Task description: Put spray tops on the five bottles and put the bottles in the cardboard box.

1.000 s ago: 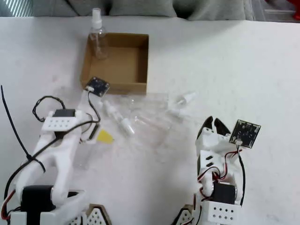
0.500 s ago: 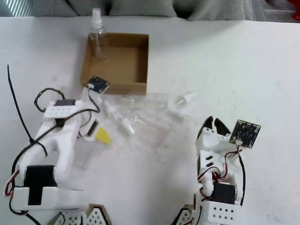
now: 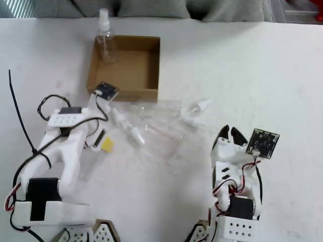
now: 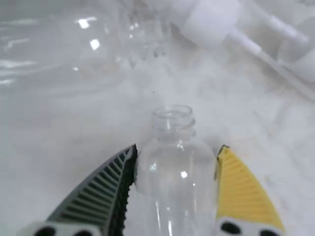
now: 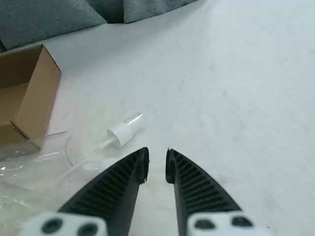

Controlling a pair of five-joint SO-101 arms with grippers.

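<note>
**Left jaws close on an uncapped bottle**

Yellow finger of the left gripper (image 4: 177, 150) has drawn inward since half a second ago. Both jaws now pinch the open-necked bottle (image 4: 170, 167) at its shoulders, leaving the neck free, likely for a spray top. It sits low at the table (image 3: 282, 75), near the front wall of the cardboard box (image 3: 123, 93), where one capped bottle (image 3: 106, 43) already stands. Meanwhile the right gripper (image 5: 156, 160) waits near a loose spray top (image 5: 125, 129), jaws slightly parted and empty.

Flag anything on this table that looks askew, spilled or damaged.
Nothing looks spilled or damaged. Several clear bottles and loose spray tops lie on their sides in front of the cardboard box. One capped bottle stands upright in the box's corner.
</note>
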